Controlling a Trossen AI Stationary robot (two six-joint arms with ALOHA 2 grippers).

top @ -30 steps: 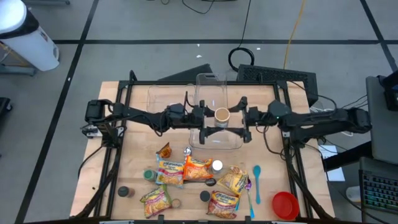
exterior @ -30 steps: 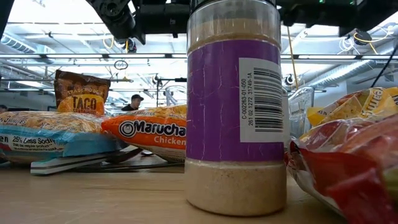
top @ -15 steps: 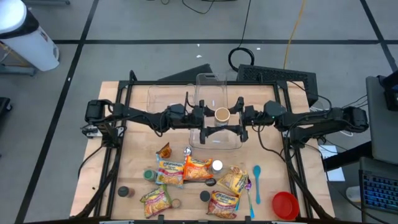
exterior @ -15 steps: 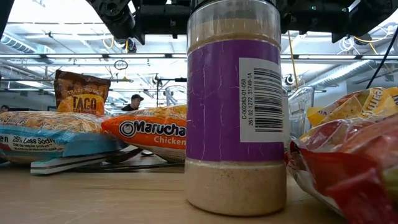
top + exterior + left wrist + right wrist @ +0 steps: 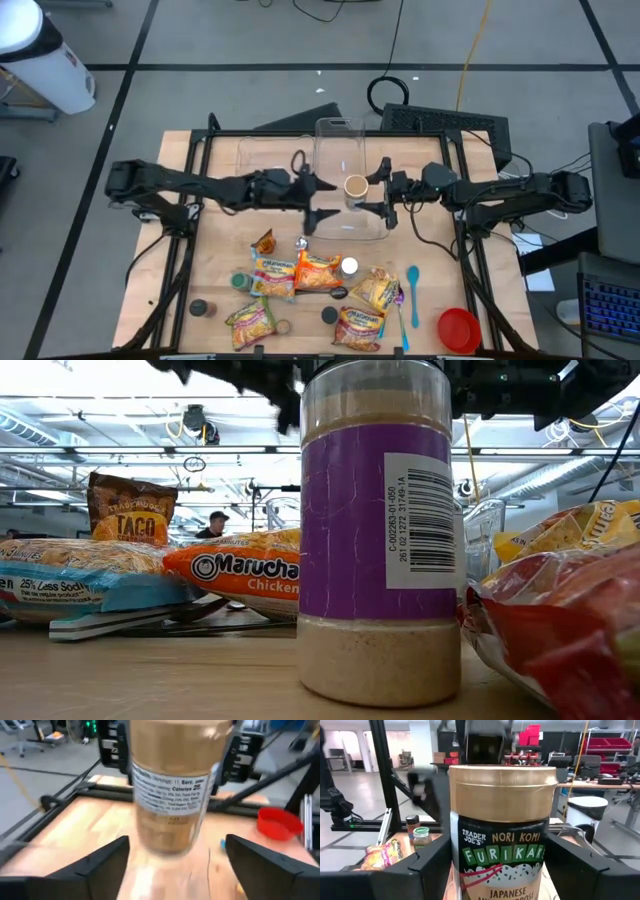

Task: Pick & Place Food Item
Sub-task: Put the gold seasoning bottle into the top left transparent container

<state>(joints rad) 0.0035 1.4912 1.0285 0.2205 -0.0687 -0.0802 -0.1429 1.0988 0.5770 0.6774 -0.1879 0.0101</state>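
Holding the furikake jar (image 5: 356, 186) upright over the clear plastic container (image 5: 348, 178), we are closing our right gripper (image 5: 382, 206) on it from the jar's three o'clock side. In the right wrist view its fingers (image 5: 420, 870) are flanking the jar's gold-lidded body on both sides and appear to be pressing against it, so we judge this hand is carrying the weight.

Our left gripper (image 5: 316, 200) is standing at the jar's nine o'clock, a little apart from it in the high view. In the left wrist view its fingers (image 5: 95, 865) are spread wide, with clear gaps on either side of the jar (image 5: 172, 785), so this hand is gripping nothing. We judge the spread is there to keep the jar free of its fingers.

We are keeping the jar vertical, probably so it can stand on its base inside the container's walls.

Toward six o'clock on the wooden table (image 5: 215, 265), the ramen packets (image 5: 318, 272), the purple-labelled spice shaker (image 5: 378, 530), the blue spoon (image 5: 413, 290) and the red bowl (image 5: 458, 328) are lying well apart from both hands, leaving working room around the container.
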